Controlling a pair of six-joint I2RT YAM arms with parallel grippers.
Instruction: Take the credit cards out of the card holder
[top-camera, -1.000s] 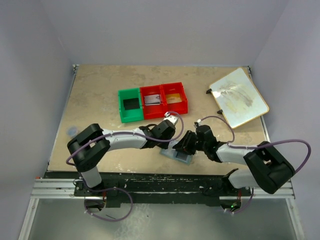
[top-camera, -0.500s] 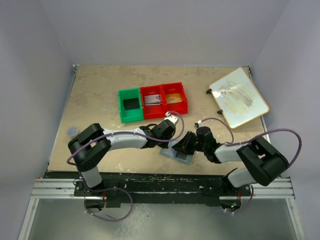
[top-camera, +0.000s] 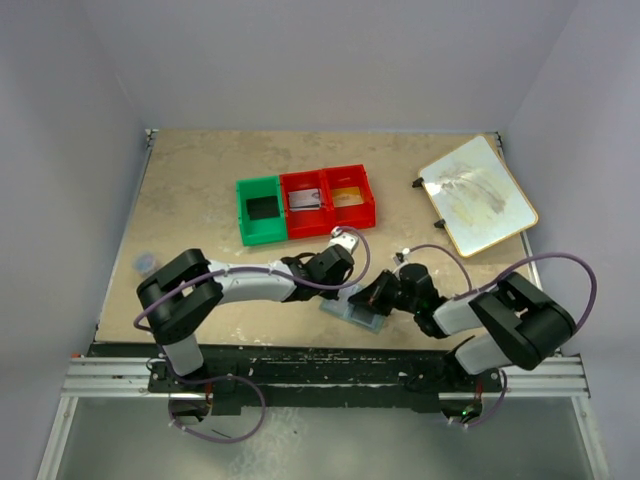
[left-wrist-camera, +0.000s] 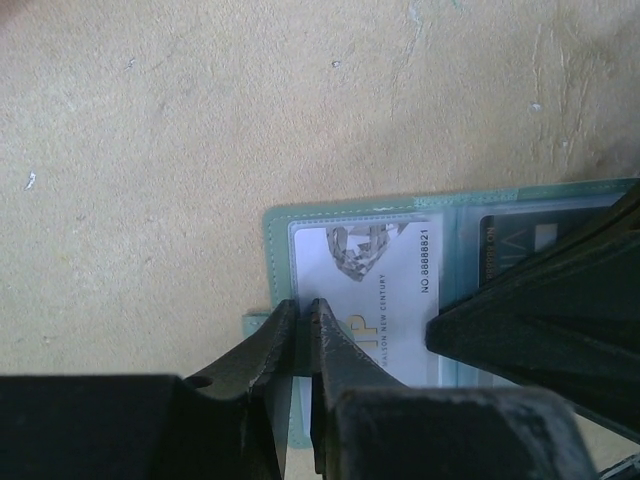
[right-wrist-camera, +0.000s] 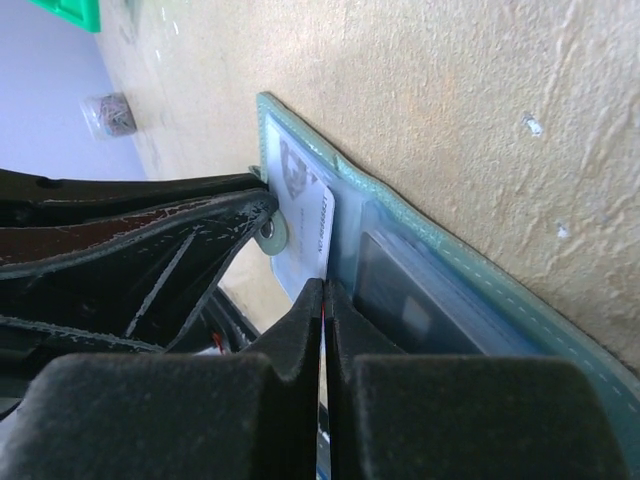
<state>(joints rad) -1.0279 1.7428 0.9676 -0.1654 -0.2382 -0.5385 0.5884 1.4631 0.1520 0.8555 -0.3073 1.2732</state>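
The card holder (top-camera: 352, 312) lies open on the table near the front edge, its pale pockets facing up. A white credit card (left-wrist-camera: 372, 268) printed with a diamond sits in the left pocket, and a dark credit card (left-wrist-camera: 520, 238) fills the right one. My left gripper (left-wrist-camera: 300, 305) pinches the holder's left edge beside the snap tab (right-wrist-camera: 270, 232), jaws almost together. My right gripper (right-wrist-camera: 322, 288) has come in from the right and is shut on the white card's (right-wrist-camera: 308, 225) free edge, next to the dark card (right-wrist-camera: 400, 292). From above, both grippers (top-camera: 345, 290) (top-camera: 368, 298) cover most of the holder.
A green bin (top-camera: 261, 210) and a red two-part bin (top-camera: 328, 198) stand behind the arms; the red one holds a grey card (top-camera: 304, 199) and a yellowish one (top-camera: 348, 196). A cream board (top-camera: 476, 194) lies at the back right. A small grey object (top-camera: 145, 262) sits at the left.
Both grippers have closed over the last second, the left on the holder's edge, the right on the white card. The right arm has dropped lower and slid slightly toward the front edge.
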